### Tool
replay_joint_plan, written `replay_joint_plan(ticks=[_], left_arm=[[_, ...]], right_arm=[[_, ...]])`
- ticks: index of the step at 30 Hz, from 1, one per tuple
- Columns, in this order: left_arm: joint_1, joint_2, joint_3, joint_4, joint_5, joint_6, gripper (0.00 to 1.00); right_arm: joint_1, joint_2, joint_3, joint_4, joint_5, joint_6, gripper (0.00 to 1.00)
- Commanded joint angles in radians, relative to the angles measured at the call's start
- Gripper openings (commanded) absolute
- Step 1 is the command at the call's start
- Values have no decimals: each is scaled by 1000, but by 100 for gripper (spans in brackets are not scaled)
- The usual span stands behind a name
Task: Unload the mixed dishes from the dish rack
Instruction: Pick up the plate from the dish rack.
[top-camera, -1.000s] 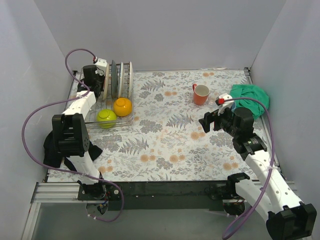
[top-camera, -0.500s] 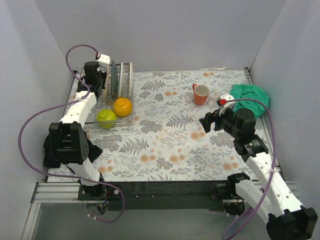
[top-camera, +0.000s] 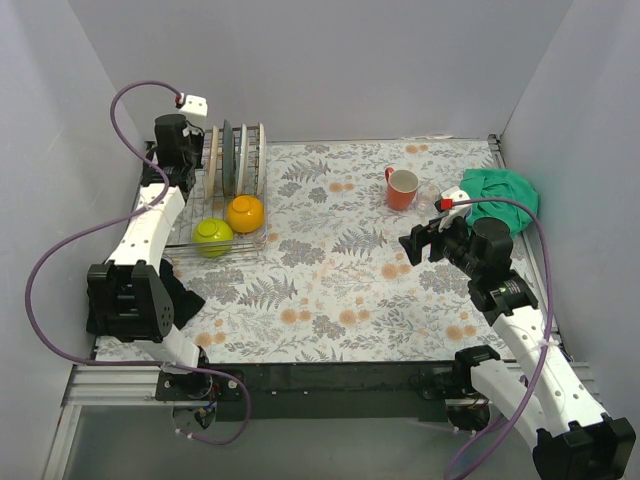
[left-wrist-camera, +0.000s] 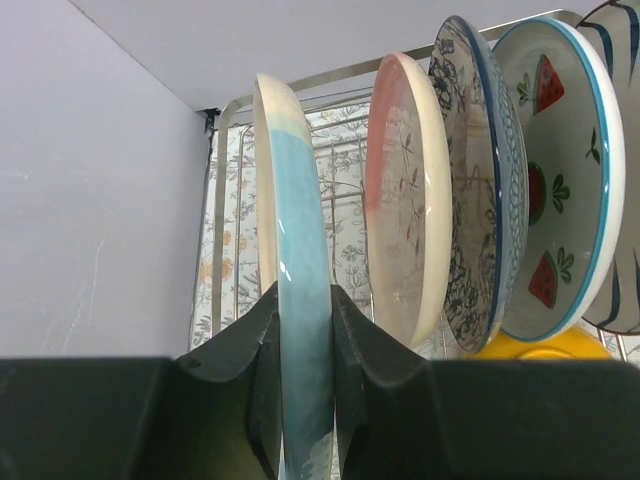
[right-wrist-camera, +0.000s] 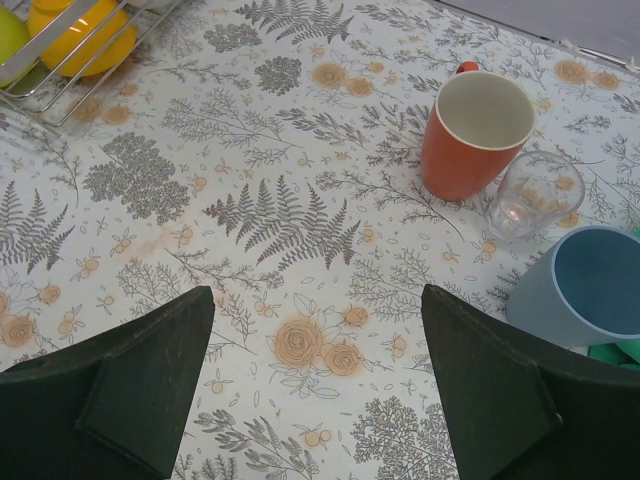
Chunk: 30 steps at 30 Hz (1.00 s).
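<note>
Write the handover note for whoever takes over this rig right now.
Left gripper: shut on the blue-glazed plate, the end one from the dish rack.
Right gripper: open, empty, above the table.
Done: orange mug, clear glass and light-blue cup stand on the table.
To do: the gripped plate, already lifted out of its slot; the other upright plates, the orange-yellow bowl and lime-green bowl, still in the rack.

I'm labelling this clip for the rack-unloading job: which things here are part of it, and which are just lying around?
Part of the job: dish rack, blue-glazed plate in the left gripper, other racked plates, orange-yellow bowl, lime-green bowl, orange mug, light-blue cup, clear glass.
Lying about: green cloth, black cloth.
</note>
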Motion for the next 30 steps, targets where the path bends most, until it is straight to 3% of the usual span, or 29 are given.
replay_joint_plan(ticks=[1,4,15,23,30], left_arm=[[0,-166,70,72,14,-14,0],[-21,-230,53,63,66,-8,0],[-334,-375,88,-39,123,-1,0],[-592,-378,59,-59,169,-5,0],[-791,-306,-38,0,86,96,0]], right_arm=[[7,-15,2,43,-14,-14,92],[9,-15,1,43,-20,-11,92],[9,-61,4,37,-34,16,92],[9,-122,-22,11,-8,57,92],[9,-241,-81,-24,81,123,92]])
